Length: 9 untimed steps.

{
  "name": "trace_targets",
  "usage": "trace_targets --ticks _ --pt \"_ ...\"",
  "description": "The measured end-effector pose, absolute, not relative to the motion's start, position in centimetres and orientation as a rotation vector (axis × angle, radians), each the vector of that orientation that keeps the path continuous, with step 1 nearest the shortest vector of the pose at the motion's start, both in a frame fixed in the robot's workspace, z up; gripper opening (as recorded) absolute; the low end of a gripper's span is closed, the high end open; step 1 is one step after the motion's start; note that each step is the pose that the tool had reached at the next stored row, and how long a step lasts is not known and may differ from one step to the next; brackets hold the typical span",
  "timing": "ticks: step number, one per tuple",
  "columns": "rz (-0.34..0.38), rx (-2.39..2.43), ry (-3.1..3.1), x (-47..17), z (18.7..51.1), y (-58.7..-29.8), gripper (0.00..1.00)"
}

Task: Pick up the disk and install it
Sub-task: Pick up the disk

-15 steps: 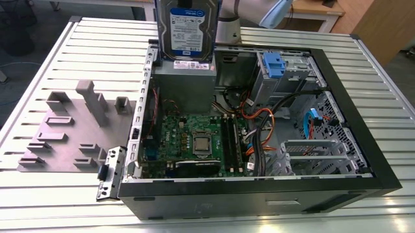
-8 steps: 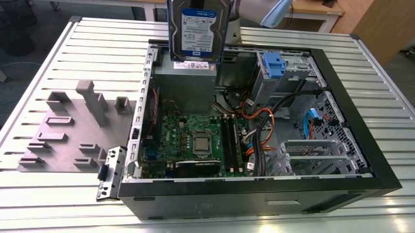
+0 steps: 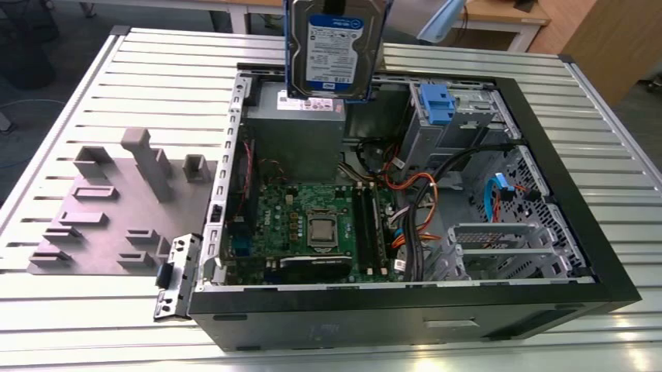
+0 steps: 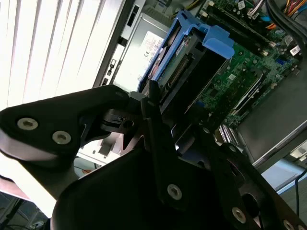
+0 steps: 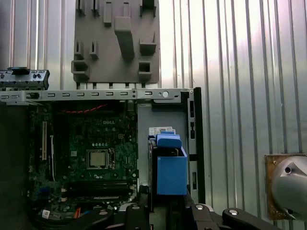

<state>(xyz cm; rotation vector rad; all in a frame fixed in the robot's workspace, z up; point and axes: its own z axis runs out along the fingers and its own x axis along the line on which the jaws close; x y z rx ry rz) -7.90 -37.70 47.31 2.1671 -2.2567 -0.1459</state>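
Pincer (image 4: 156, 103) is shut tight on the disk (image 4: 175, 67), its black fingers (image 4: 152, 93) pressed against the end nearest the wrist, with blue rails running along the disk's sides. In the exterior view the disk (image 3: 333, 50) stands upright, label facing the camera, held over the grey power-supply box (image 3: 294, 128) at the far end of the open computer case (image 3: 594, 225). Beside that box lies the green circuit board (image 3: 310, 217), and a grey holder plate (image 3: 104, 209) sits on the slatted table (image 3: 104, 325) at the exterior view's left of the case.

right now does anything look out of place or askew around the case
Only the disk: it hangs upright above the open case, held in the tool, not seated in a bay. Nothing looks spilled or damaged.
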Motion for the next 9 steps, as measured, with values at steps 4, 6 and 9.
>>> trace_targets --ticks 4,6,9 --pt "-0.146 2.167 -2.257 -6.9 47.3 -37.7 0.35" --pt "-0.146 2.167 -2.257 -6.4 47.3 -37.7 0.35" --pt "-0.146 2.167 -2.257 -5.2 47.3 -37.7 0.35"
